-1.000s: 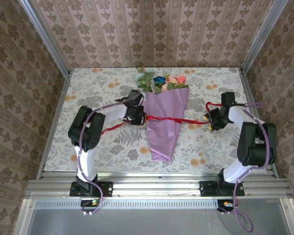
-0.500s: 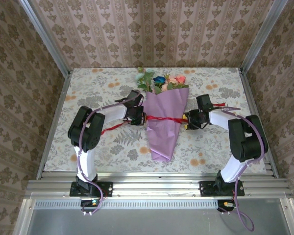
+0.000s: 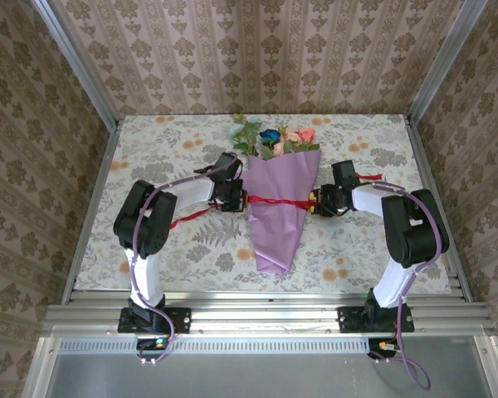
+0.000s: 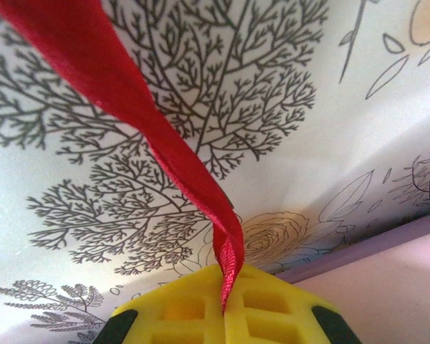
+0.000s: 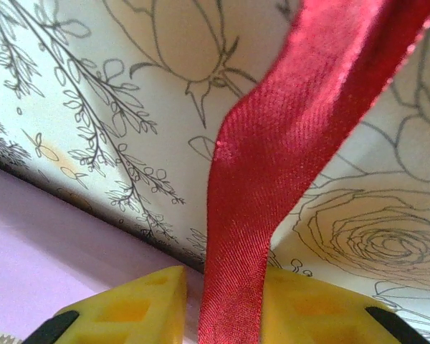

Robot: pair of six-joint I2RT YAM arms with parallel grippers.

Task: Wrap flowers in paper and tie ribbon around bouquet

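The bouquet [image 3: 279, 217] lies at the middle of the floral tablecloth [image 3: 158, 153], narrow lilac tip toward 6 o'clock and wide end toward 12 o'clock, where the flowers [image 3: 275, 138], blue, pink and peach among green leaves, poke out. The red ribbon [image 3: 274, 201] runs straight across the cone's upper half. The left gripper [image 3: 234, 199] sits just beside the cone's edge at 9 o'clock and the right gripper [image 3: 318, 202] just beside the edge at 3 o'clock. A loose ribbon tail trails from the left one toward 8 o'clock. In the left wrist view the yellow fingertips [image 4: 172, 314] are pinched tight on the ribbon, which twists away toward 11 o'clock, with the paper [image 4: 387, 287] at 4 o'clock. In the right wrist view the yellow pads [image 5: 132, 314] stand narrow with the ribbon caught between them, rising toward 1 o'clock, the paper at 8 o'clock.
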